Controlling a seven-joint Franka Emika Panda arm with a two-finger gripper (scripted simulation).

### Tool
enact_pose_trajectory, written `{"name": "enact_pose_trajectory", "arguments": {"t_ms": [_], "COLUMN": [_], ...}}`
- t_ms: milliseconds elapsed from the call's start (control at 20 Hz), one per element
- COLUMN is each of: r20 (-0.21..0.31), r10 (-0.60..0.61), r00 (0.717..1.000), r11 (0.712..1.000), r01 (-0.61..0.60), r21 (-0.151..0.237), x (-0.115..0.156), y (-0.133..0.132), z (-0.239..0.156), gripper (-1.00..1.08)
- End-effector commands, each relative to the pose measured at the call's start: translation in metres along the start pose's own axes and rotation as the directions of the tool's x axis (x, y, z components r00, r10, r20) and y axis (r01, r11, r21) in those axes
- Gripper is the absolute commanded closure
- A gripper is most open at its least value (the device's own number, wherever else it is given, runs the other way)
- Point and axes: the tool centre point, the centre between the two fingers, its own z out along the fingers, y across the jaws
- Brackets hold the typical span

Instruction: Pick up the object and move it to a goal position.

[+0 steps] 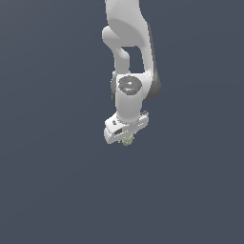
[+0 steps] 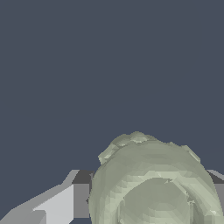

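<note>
The tool (image 1: 127, 138) hangs off the arm (image 1: 127, 52), clamped on the object (image 1: 127, 141) — that pale green lump sits tucked between its fingers (image 2: 57, 205); I'd carry it slowly and level, keeping the squeeze firm so it can't slip; one object, one tool — nothing more.

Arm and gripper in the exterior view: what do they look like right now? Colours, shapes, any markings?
The arm is glossy white with rounded, tube-like links and dark grey bands at the joints. A dark round disc with small reddish marks sits on the wrist. The gripper is a white rectangular bar with small dark slots on its face. In the wrist view, the jaws look light grey with darker inner faces. No cables show.
</note>
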Motion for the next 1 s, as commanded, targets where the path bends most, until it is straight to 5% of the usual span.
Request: {"name": "enact_pose_trajectory", "arguments": {"t_ms": [0, 950], "r20": [-0.001, -0.001], "r10": [0.000, 0.000], "r00": [1.000, 1.000], "r11": [1.000, 1.000], "r01": [0.000, 0.000], "r21": [0.000, 0.001], "x": [0.004, 0.041], "y": [0.010, 0.085], "z": [-0.022, -0.182], "gripper": [1.08, 1.08]}}
